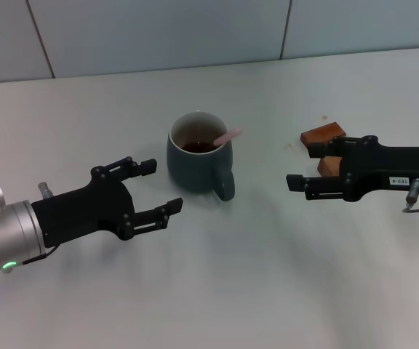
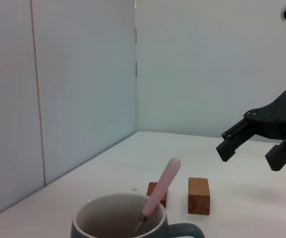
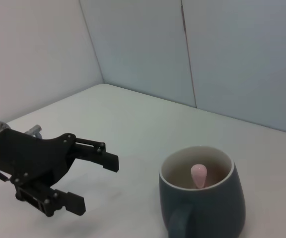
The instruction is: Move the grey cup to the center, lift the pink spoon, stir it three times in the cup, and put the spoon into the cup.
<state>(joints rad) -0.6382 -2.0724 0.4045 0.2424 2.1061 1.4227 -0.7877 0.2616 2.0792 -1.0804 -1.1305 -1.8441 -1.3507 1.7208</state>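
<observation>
The grey cup [image 1: 195,163] stands upright in the middle of the table, with dark liquid inside and its handle toward me. The pink spoon [image 1: 229,135] rests in the cup, its pink handle leaning over the rim on the right. My left gripper [image 1: 161,187] is open and empty, just left of the cup, and does not touch it. My right gripper [image 1: 302,166] is open and empty, well to the right of the cup. The left wrist view shows the cup [image 2: 114,218], the spoon [image 2: 164,184] and the right gripper [image 2: 250,154]. The right wrist view shows the cup [image 3: 202,206], the spoon's tip [image 3: 198,174] and the left gripper [image 3: 94,183].
Two brown wooden blocks [image 1: 323,134] [image 1: 329,166] lie right of the cup, partly behind my right gripper's fingers. They also show in the left wrist view [image 2: 198,196]. A pale wall runs along the table's far edge.
</observation>
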